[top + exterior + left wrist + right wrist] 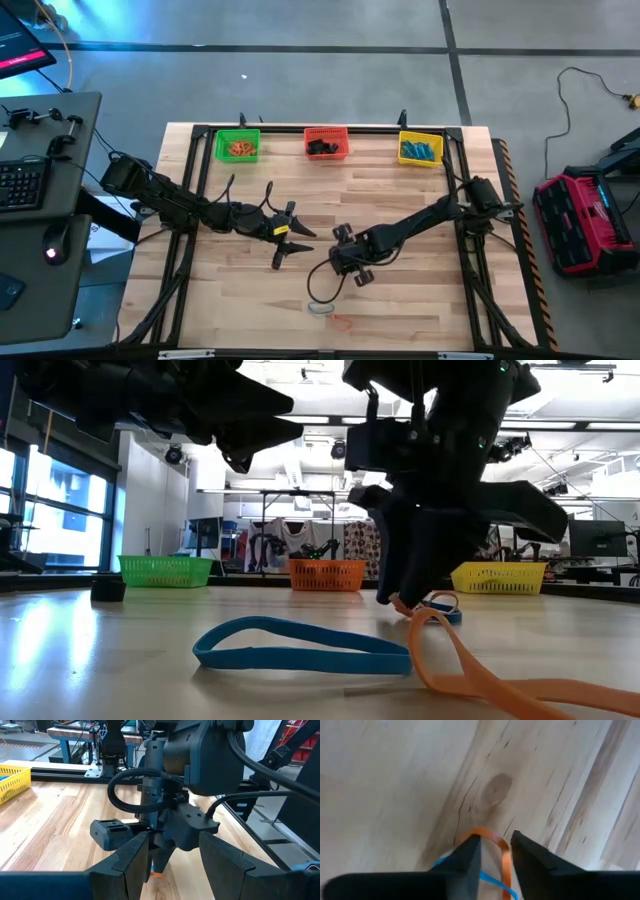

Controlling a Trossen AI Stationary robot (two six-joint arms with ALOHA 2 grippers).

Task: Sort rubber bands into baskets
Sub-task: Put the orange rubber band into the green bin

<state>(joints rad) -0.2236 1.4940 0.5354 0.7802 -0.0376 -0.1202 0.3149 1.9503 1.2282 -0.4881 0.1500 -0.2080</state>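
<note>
My right gripper [496, 842] points steeply down at the table's near middle [338, 266], its fingers open a little. The looped end of an orange rubber band [492, 834] lies around its fingertips, and a blue band [490, 880] crosses just behind. A larger blue band [300, 645] lies flat on the wood nearer the front edge. Another orange band [470, 670] lies toward the front right. My left gripper [292, 240] hovers open left of centre and holds nothing. Green [237, 146], red-orange [326, 143] and yellow [421, 149] baskets stand along the far edge with bands inside. My right gripper comes from above, slanting down, with its fingertips [398, 592] at the table on either side of the orange band's looped end [506, 851]. I cannot tell whether they touch it. The band lies slack on the wood.
A black frame [200, 200] runs along the table's edges. A small blue band [443, 607] lies just behind the right gripper. Bare wood stretches between the arms and the baskets. Beside the table's left edge stands a desk with a keyboard [20, 185].
</note>
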